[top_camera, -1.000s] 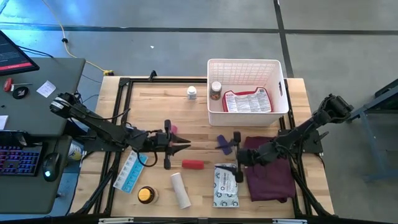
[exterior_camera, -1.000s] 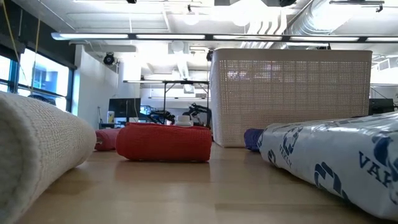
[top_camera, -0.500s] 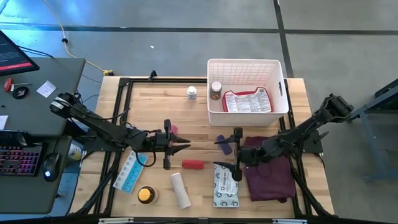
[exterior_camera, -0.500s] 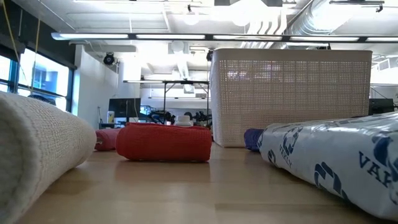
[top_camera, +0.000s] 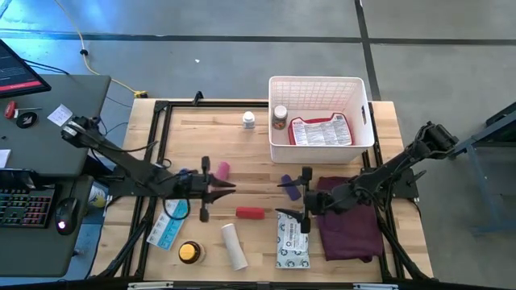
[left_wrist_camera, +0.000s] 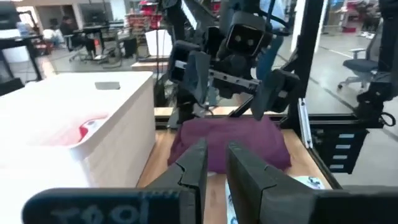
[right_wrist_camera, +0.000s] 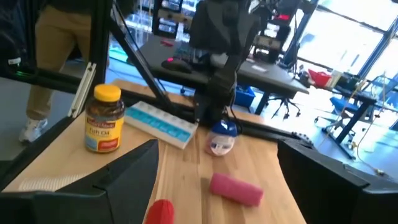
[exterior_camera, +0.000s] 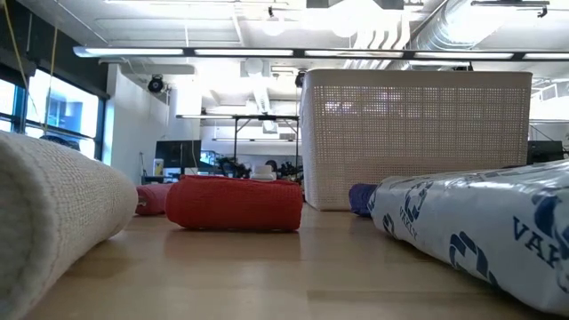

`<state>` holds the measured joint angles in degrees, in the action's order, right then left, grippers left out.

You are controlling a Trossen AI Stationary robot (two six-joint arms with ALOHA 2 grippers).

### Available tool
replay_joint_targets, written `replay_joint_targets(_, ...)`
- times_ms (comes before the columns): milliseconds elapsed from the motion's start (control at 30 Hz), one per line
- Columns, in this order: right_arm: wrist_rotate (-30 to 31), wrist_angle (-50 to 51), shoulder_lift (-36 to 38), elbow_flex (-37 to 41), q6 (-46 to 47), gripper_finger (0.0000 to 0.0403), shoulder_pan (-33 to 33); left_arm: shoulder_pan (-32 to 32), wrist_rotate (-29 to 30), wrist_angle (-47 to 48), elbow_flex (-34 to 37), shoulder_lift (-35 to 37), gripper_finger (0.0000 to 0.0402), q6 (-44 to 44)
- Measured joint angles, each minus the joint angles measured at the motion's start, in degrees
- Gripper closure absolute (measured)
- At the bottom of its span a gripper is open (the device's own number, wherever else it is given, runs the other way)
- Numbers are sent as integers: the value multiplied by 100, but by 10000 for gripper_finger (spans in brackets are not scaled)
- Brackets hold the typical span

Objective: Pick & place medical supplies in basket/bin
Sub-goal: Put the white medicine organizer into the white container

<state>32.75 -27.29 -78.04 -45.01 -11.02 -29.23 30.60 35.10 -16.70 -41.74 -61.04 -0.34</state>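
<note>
My left gripper hovers level over the table's middle left, shut with nothing between its fingers. A pink tube lies just beyond it toward the far edge, and a red tube lies nearer. My right gripper stands open at the middle right with nothing in it, between a purple tube and a grey-white packet. The white basket at the far right holds a red first-aid case and a small bottle.
A white bottle stands left of the basket. A blue pill strip, an orange-lidded tin and a white roll lie near the front left. A maroon cloth lies under the right arm. A desk with a keyboard stands off the left edge.
My left gripper has drawn back toward the table's left edge, away from the pink tube, staying shut and level. The pink tube lies where it was.
</note>
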Motion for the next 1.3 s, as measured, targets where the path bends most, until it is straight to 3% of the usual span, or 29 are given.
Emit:
replay_joint_targets(133, 26, 81, 0, 0, 115, 84, 0, 314, 327, 651, 0, 108, 309, -447)
replay_joint_targets(267, 32, -18, 4, 0, 61, 84, 0, 448, 395, 704, 0, 9, 309, -711)
replay_joint_targets(400, 13, 165, 113, 0, 50, 84, 0, 438, 915, 1118, -2, 6, 309, -1190)
replay_joint_targets(533, 10, 572, 227, 0, 52, 84, 0, 444, 850, 2858, -366, 13, 309, -2500)
replay_joint_targets(700, -33, 820, 350, 0, 86, 84, 0, 556, 286, 5762, -1254, -250, 309, -4640)
replay_joint_targets(867, -292, 859, 350, 0, 89, 84, 0, 539, -555, 7961, -1905, -641, 309, -6520)
replay_joint_targets(1133, -368, 886, 348, 0, 194, 84, 35, 541, -2532, 9423, -1944, -1573, 309, -7926)
replay_joint_targets(1300, -573, 1013, 348, 0, 358, 84, 126, 543, -2854, 9732, -1941, -2193, 309, -7730)
